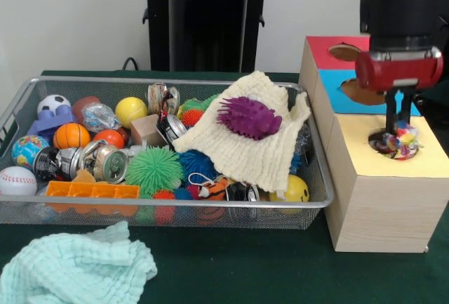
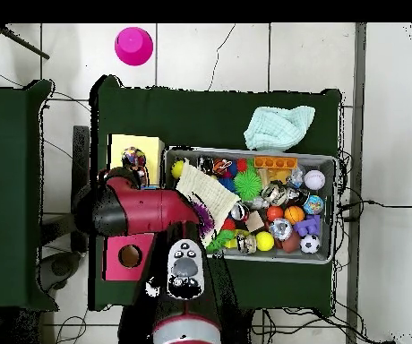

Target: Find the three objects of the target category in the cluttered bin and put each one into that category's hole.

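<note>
My gripper (image 1: 400, 134) hangs over the round hole (image 1: 396, 144) in the yellow top of the wooden box (image 1: 382, 206). Its fingers are shut on a small multicoloured fuzzy ball (image 1: 403, 140), which sits at the mouth of the hole. In the overhead view the same ball (image 2: 134, 159) shows on the yellow section (image 2: 120, 146), beside the red arm (image 2: 147, 208). In the wire bin (image 1: 21, 104), a purple spiky ball (image 1: 249, 116) lies on a cream cloth (image 1: 245, 153). A green spiky ball (image 1: 153, 170) and a blue one (image 1: 196, 166) lie among the clutter.
The box also has a blue section (image 1: 337, 97) and a red section (image 1: 324, 50), each with a hole. The bin holds sports balls, cans, an orange brick (image 1: 91, 190) and a yellow smiley ball (image 1: 297, 189). A mint cloth (image 1: 74, 265) lies on the table in front of the bin.
</note>
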